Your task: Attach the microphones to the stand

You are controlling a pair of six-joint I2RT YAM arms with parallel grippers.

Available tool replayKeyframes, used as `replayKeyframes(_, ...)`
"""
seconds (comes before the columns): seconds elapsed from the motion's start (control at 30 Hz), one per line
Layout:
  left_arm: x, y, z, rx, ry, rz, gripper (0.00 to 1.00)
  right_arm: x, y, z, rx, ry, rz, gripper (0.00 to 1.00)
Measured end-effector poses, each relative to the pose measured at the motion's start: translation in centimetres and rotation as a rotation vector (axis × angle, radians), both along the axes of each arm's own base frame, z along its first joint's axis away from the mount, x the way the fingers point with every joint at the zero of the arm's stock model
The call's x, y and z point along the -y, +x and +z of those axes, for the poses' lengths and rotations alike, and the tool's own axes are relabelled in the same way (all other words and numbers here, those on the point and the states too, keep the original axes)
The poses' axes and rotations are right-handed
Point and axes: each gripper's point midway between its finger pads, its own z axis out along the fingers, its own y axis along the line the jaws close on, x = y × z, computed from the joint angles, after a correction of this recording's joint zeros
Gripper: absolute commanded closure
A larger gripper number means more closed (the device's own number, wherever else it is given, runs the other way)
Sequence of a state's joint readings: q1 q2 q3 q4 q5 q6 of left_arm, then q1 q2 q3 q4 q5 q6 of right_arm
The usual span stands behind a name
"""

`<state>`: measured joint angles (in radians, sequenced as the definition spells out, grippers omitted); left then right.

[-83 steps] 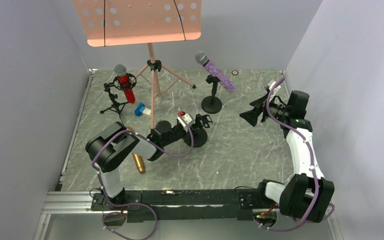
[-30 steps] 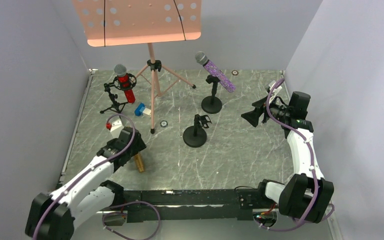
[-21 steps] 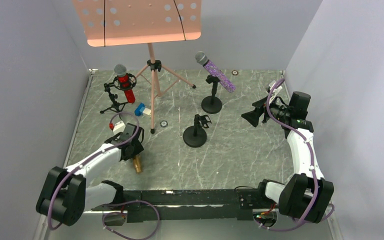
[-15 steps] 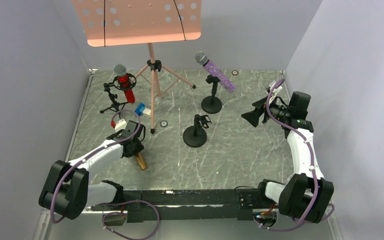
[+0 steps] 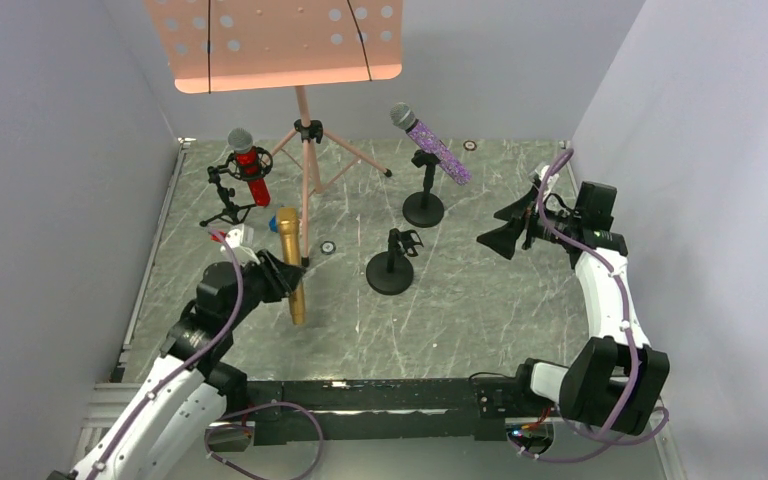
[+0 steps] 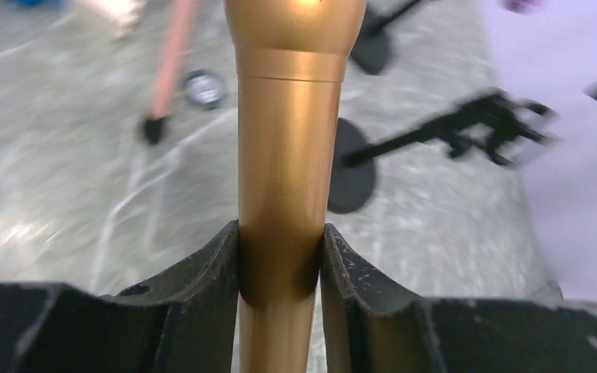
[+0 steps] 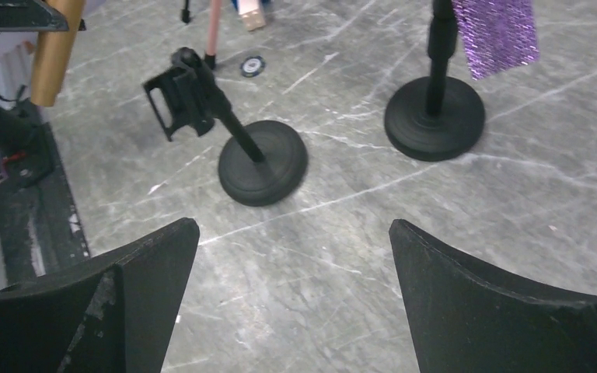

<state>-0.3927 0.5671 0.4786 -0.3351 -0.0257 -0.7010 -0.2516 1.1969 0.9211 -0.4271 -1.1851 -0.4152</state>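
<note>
You are working over a grey marble tabletop (image 5: 480, 320) boxed in by pale walls (image 5: 50, 200) at the left, right and top of the overhead view. Bare marble is lying open across the lower middle, between the two arms. The empty black round-base clip stand (image 5: 391, 262) is standing at centre, with the pink tripod music stand (image 5: 305, 150) up and to its left.

Your left gripper (image 5: 278, 277) is holding the all-gold stick microphone (image 5: 291, 265) nearly upright, head up, left of the clip stand and apart from it. In the wrist view its fingers (image 6: 210, 264) are pressing both sides of the handle. Your right gripper (image 5: 500, 232) is hanging spread wide and holding nothing, right of centre, facing the clip stand.

The red microphone (image 5: 248, 165) is sitting in a black tripod mount (image 5: 228, 205) at upper left. The glittery purple microphone (image 5: 432, 142) is slanting in a black round-base stand (image 5: 423, 208) at upper centre.
</note>
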Motion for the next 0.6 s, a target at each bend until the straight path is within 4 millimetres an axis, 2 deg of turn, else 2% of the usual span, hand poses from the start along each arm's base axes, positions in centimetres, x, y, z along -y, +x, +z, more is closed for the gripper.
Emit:
replayKeyframes(0.03,1.3,-0.3,1.2,0.077,-0.034,-0.081,1.0,-0.2,-0.2,0.1,-0.002,0.005,0.011,0.0)
replayKeyframes(0.17,5.8,-2.1,3.7,0.266,-0.07,-0.34,1.0,-2.5,-1.1,1.1,-0.004,0.033,0.097,0.0)
replayKeyframes(0.23,8.8,-3.4,5.2,0.354,-0.07,-0.481,1.0,-4.7,-2.0,1.7,-0.013,0.051,0.174,0.0)
replayKeyframes(0.33,12.9,-4.6,7.9,0.45,-0.069,-0.632,1.0,-8.6,-4.5,2.9,-0.017,0.09,0.34,0.0)
replayKeyframes(0.43,17.4,-4.3,11.8,0.554,-0.085,-0.715,1.0,-10.5,-6.5,4.2,-0.022,0.143,0.448,0.0)
replayKeyframes(0.53,21.4,-3.3,16.0,0.666,-0.123,-0.735,1.0,-10.6,-7.4,5.2,0.004,0.173,0.476,0.0)
replayKeyframes(0.6,23.1,-2.6,17.9,0.719,-0.147,-0.722,1.0,-10.6,-8.1,5.6,0.02,0.188,0.495,0.0)
